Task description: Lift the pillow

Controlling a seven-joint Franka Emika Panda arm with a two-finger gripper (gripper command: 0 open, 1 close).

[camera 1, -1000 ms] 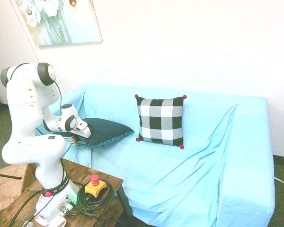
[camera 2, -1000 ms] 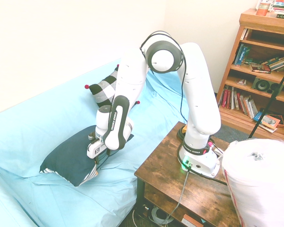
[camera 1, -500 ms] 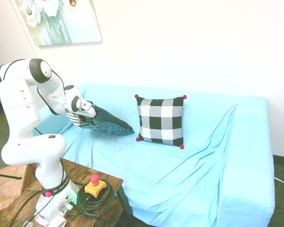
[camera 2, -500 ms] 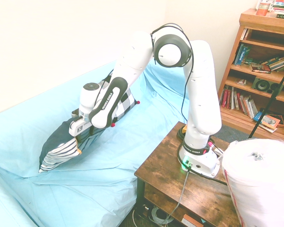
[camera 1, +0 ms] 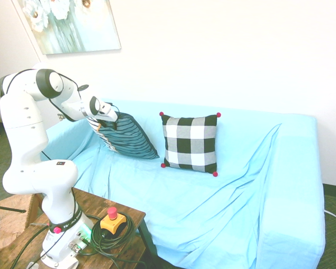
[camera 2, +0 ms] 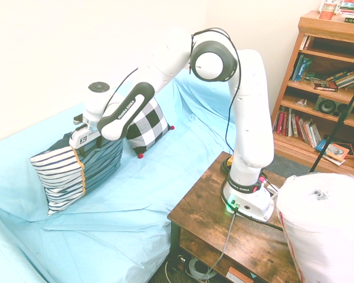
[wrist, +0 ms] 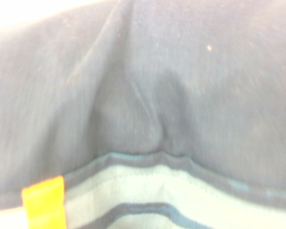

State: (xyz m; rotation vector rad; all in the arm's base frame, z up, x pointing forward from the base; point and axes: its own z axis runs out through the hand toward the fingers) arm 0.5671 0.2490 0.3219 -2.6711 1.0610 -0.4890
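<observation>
The pillow (camera 1: 126,137) is a dark teal cushion whose striped face shows, with a pale striped band and an orange strip at one end (camera 2: 59,177). It is tipped up in my gripper (camera 1: 107,116), which is shut on its top edge. In the second exterior view the gripper (camera 2: 82,137) sits at the pillow's upper edge, and the pillow's lower corner is still on the sofa seat. The wrist view is filled with the pillow's dark fabric (wrist: 181,86), pinched into a fold, with the pale band and an orange tab below.
A black-and-white checked cushion (camera 1: 190,143) with red pom-pom corners leans on the backrest of the light blue covered sofa (camera 1: 241,196), to the pillow's right. A wooden side table (camera 2: 224,236) stands in front. A bookshelf (camera 2: 324,82) stands beyond, and a white wrapped bundle (camera 2: 321,230) is beside the table.
My gripper has gone up and toward the backrest with the pillow in it. The pillow tipped up from flat with its lower edge still on the seat, striped face outward.
</observation>
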